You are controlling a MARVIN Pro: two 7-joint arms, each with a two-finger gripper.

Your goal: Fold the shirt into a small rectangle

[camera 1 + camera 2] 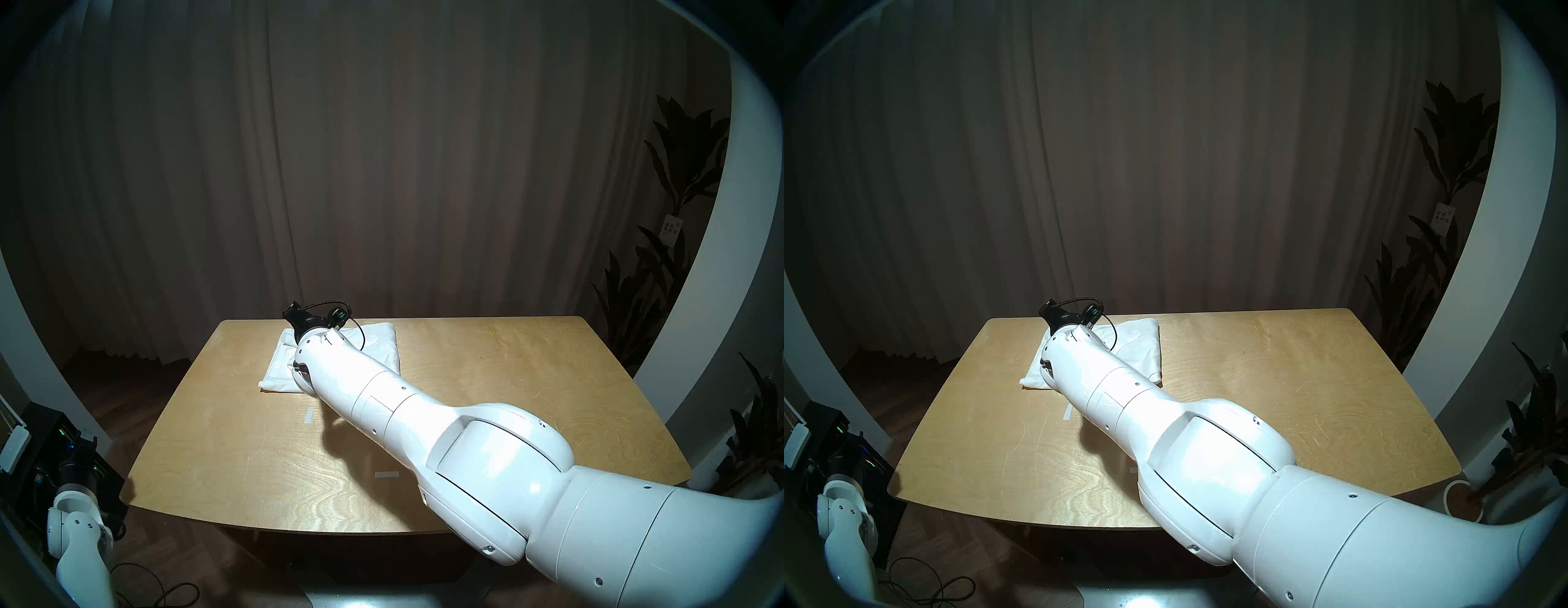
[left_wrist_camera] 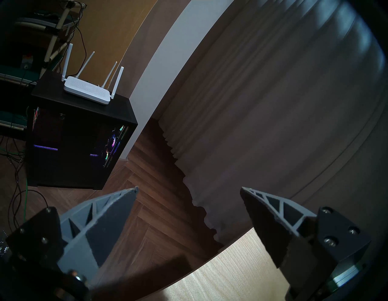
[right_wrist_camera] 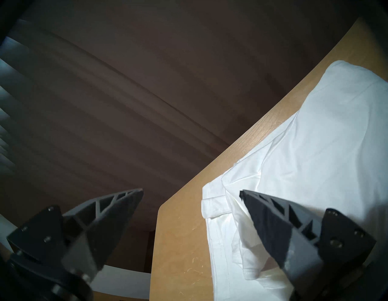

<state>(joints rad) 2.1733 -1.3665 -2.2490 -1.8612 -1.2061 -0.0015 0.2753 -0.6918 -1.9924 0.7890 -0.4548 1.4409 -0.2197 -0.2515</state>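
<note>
Right arm [image 1: 424, 429] stretches across the table [image 1: 509, 382] to the folded white shirt [image 1: 382, 344] at its far left; right gripper [image 3: 191, 192] spread wide, empty, as is left gripper [image 2: 189, 189]. Folding looks finished; next, withdraw.

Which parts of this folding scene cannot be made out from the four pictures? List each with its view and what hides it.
- Shirt middle: both head views, covered by the right arm.
- Shirt's chest print: no view shows it; only white cloth faces up.
- Right end effector: hidden behind its wrist in the head views.
- Shirt's right side: right wrist view, cut off by the frame edge.
- Left end effector: dark and small in the head views.
</note>
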